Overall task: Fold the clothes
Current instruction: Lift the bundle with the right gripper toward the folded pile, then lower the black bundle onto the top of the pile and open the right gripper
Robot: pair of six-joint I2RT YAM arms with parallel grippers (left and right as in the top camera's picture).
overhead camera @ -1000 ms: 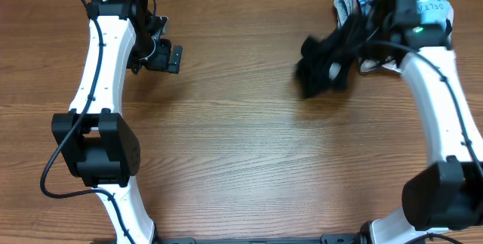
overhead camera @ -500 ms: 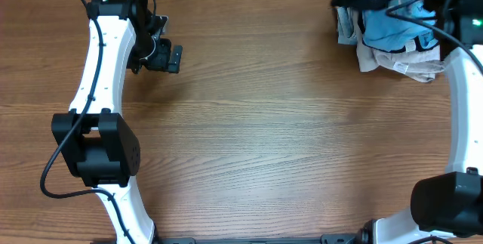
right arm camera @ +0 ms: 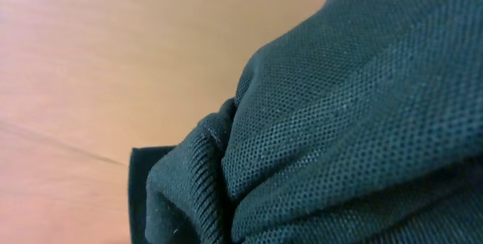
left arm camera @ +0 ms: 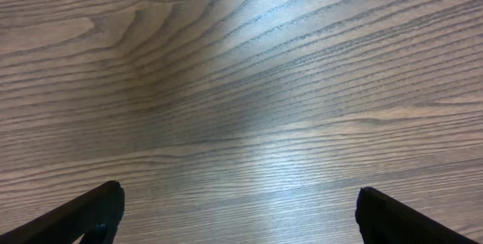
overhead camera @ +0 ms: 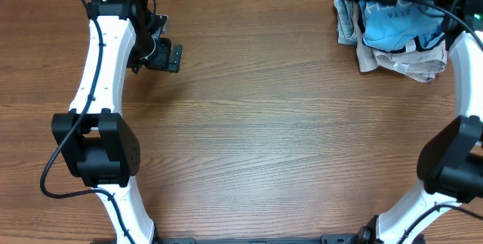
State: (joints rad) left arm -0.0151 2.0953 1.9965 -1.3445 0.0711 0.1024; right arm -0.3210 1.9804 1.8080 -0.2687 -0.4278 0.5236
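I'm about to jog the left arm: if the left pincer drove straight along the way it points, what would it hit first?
The bare wooden table. The left pincer, open, faces nothing but wood grain. How far off the surface lies is unclear.

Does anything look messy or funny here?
Yes. The clothes pile sits crumpled in a heap in the far right corner, nothing folded, and a dark garment is bunched up right against the right wrist camera, blocking its view.
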